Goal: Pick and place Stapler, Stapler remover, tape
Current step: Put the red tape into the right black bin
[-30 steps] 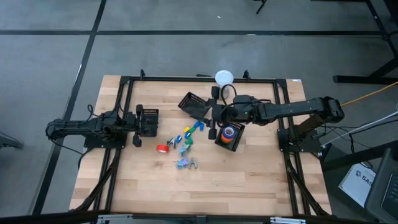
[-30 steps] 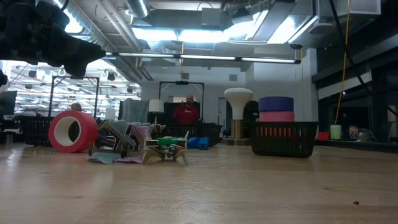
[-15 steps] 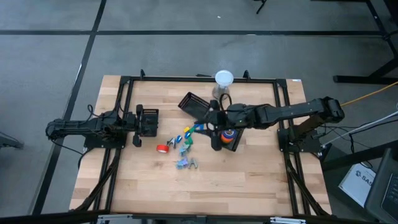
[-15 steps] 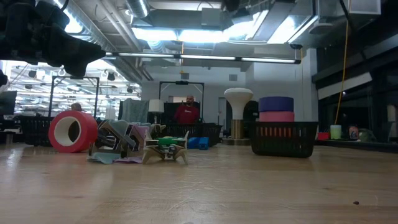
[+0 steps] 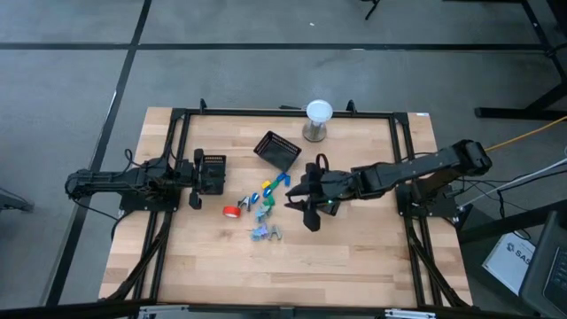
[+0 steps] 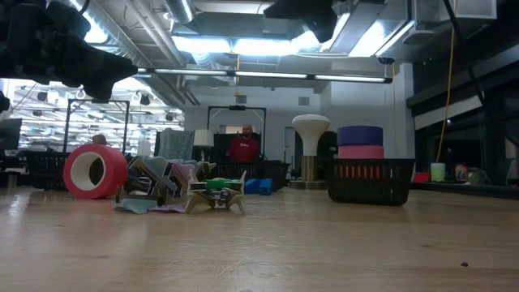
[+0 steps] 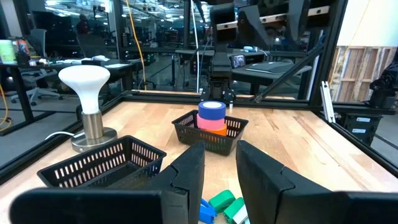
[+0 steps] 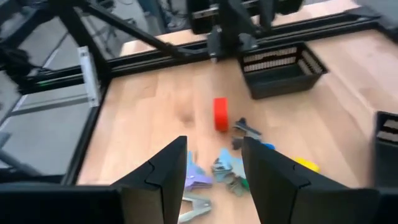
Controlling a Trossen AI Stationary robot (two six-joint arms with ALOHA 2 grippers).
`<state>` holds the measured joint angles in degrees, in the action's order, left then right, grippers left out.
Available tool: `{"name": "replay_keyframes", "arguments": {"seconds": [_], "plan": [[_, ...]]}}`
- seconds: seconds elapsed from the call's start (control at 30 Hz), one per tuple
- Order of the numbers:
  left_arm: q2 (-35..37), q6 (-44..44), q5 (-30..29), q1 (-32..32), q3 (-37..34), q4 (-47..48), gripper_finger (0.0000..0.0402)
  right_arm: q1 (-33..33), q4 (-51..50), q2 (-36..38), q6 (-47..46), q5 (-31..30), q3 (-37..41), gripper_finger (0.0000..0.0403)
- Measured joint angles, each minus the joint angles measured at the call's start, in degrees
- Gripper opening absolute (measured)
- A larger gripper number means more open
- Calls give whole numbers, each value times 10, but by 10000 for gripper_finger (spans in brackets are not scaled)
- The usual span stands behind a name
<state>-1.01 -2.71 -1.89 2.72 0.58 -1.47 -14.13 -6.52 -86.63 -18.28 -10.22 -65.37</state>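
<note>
The right hand (image 5: pixel 307 206) is moved over the clutter, fingers wide, empty; three tape rolls (image 7: pixel 211 117) are stacked in one basket (image 7: pixel 209 132).

Right claw (image 5: pixel 305 210) open, mid-table – left claw (image 5: pixel 196 177) parted, parked.

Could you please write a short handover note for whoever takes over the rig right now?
Right gripper: open, empty, over mid-table beside the pile of small items.
Left gripper: waits at the table's left side, holds nothing; jaws slightly apart.
Done: blue, pink and orange tape rolls are stacked in a black basket.
Left: the red tape roll stands on edge on the table, next to the blue, green and yellow small items and the stapler removers. A second basket near the white lamp looks empty.
</note>
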Motion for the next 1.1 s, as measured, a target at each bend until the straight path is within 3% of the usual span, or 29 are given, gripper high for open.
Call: {"name": "replay_keyframes", "arguments": {"seconds": [0.27,0.53,1.1], "plan": [[0,3,0,0,0,-6,88,-1,-1,0,-28,-23,2,158],[0,-151,-1,0,0,-19,88,-1,32,-34,3,-23,2,158],[-12,-218,31,-9,0,1,88,-1,37,-81,7,-22,2,158]]}}
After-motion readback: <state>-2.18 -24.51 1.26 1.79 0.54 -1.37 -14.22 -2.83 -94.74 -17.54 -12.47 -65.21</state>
